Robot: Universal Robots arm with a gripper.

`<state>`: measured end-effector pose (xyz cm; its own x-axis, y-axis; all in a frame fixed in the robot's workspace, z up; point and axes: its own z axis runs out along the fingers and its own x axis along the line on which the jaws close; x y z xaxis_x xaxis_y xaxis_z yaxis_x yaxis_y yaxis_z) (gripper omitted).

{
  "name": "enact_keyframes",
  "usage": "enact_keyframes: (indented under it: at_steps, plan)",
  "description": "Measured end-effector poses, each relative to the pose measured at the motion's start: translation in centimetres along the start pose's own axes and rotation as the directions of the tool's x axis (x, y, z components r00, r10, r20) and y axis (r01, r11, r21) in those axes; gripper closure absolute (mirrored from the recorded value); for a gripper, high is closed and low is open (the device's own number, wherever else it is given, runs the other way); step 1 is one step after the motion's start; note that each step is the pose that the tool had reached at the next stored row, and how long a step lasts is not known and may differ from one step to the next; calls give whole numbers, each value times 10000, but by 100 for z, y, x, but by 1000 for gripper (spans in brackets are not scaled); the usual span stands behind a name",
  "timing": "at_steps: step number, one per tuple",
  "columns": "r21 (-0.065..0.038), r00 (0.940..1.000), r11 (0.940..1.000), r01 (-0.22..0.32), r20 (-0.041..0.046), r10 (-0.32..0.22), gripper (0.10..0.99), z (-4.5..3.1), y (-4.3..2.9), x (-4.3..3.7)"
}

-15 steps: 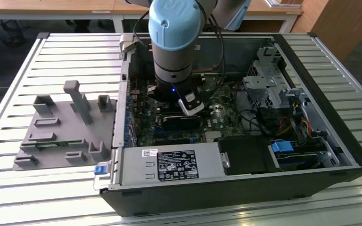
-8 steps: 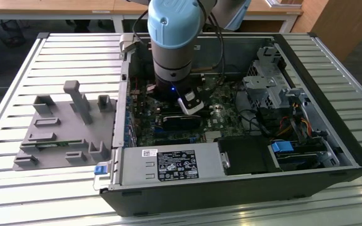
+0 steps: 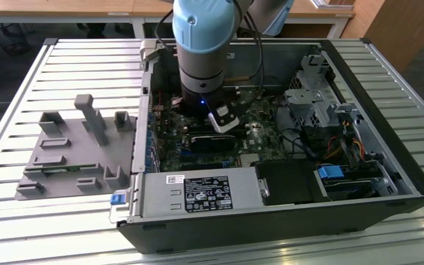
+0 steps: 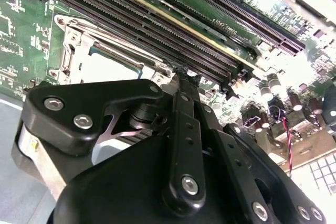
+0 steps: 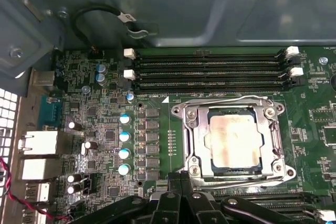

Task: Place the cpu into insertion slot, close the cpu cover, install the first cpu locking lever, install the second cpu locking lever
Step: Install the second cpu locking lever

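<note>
Currently on record, inside the open computer case (image 3: 388,165):

Item: the cpu (image 5: 233,140), pale metal top, lying flat in the insertion slot (image 5: 231,170) on the green motherboard (image 5: 157,129). It appears seated, judging by how squarely its edges sit within the frame.

Item: the cpu cover (image 5: 195,132), silvery frame plate, lying down around the chip with the metal top showing through its window (so the cover step looks done). In the second wrist view the same plate (image 4: 71,56) runs partly under the black linkage.

Item: thin wire runs along the edges of the frame; whether either locking lever is hooked home cannot be made out.

Item: the gripper (image 4: 185,74), fingers pressed together to a narrow tip with nothing pinched between them. The tip stands just beside the socket's edge, between the frame and the memory slots (image 4: 157,30), a posture suited to pushing rather than grasping. Contact with any lever is hidden behind the fingers themselves.

Item: grey fixture tray (image 3: 72,149), outside the case towards the exterior view's left, well apart from the work.
</note>
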<state>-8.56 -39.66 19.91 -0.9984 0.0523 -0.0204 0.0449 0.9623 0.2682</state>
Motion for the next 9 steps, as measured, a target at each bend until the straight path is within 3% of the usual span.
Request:
enact_keyframes:
  at_steps: [9]
  plan:
    - [0, 10000, 10000, 1, 0, -1, 980, -62, 17, -2]
